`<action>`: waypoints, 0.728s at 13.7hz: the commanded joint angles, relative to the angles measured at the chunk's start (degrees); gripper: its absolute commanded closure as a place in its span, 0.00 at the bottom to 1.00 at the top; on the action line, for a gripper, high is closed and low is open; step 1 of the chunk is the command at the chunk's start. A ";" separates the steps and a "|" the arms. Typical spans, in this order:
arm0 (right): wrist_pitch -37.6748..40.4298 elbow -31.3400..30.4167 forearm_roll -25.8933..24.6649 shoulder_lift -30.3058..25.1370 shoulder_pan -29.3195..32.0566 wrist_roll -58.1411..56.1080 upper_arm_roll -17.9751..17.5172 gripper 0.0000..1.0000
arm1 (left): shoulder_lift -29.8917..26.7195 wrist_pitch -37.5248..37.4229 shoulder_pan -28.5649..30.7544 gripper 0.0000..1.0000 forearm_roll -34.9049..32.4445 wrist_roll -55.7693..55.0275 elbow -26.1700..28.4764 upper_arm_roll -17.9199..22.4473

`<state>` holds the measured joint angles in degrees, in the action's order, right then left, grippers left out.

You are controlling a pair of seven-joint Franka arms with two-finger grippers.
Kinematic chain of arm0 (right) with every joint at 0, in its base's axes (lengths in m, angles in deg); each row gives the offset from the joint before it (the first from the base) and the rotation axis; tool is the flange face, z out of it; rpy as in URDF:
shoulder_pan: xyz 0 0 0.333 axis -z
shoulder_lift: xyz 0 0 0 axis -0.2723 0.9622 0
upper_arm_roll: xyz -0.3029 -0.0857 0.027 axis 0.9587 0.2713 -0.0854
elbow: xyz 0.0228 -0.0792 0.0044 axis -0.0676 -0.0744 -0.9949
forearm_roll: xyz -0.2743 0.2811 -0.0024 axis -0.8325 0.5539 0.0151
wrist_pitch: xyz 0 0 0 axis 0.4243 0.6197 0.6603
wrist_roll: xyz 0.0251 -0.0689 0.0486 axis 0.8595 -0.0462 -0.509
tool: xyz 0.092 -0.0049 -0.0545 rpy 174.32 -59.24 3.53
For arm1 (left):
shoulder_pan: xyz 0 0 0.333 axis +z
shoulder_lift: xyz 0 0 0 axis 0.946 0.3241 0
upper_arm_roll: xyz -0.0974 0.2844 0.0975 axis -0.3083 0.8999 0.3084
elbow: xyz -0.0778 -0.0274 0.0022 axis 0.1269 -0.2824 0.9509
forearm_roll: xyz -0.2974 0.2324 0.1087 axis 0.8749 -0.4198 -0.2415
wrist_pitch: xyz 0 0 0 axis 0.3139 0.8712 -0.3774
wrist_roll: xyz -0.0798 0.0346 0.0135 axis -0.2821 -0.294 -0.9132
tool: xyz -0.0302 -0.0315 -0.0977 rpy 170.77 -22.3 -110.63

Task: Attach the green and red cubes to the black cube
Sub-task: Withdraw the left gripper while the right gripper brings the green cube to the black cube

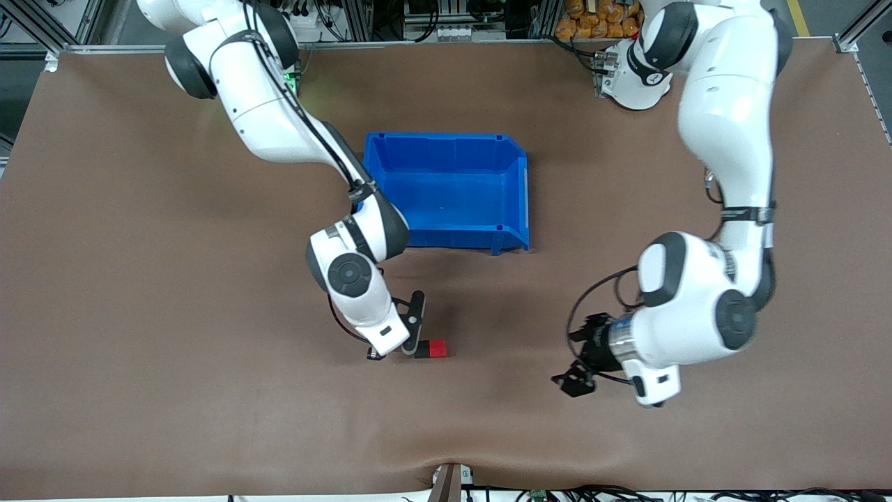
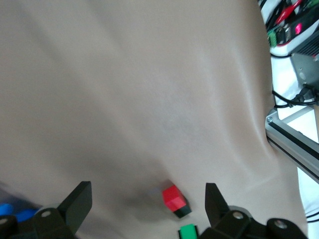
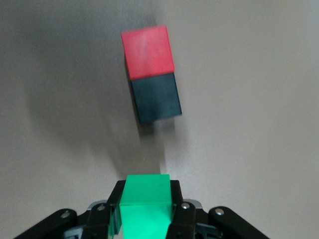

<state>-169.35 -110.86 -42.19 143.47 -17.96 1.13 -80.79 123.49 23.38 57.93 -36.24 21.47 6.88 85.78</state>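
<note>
With the red cube (image 3: 147, 52) already joined to the black cube (image 3: 155, 97) on the table (image 1: 209, 390), the right claw (image 3: 147, 219), clamped on the green cube (image 3: 146, 206), probably risked shoving the pair if it came in crooked, while the left claw (image 2: 144, 206) moved apart.

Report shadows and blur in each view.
Front view: sharp, faint shadow under the right gripper by the red cube. Left wrist view: left gripper fingers soft-edged. Right wrist view: black cube casts a dark shadow; green cube slightly blurred.
</note>
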 commanded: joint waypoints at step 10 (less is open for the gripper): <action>-6.46 3.85 -1.30 4.73 -0.25 4.25 -0.09 0.99 | -21.64 -26.58 4.98 0.00 -18.45 31.43 0.94 0.04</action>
<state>-175.47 -109.90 -42.25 146.46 -18.25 3.82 -80.25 106.11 -0.31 62.70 -51.28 47.17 6.40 85.81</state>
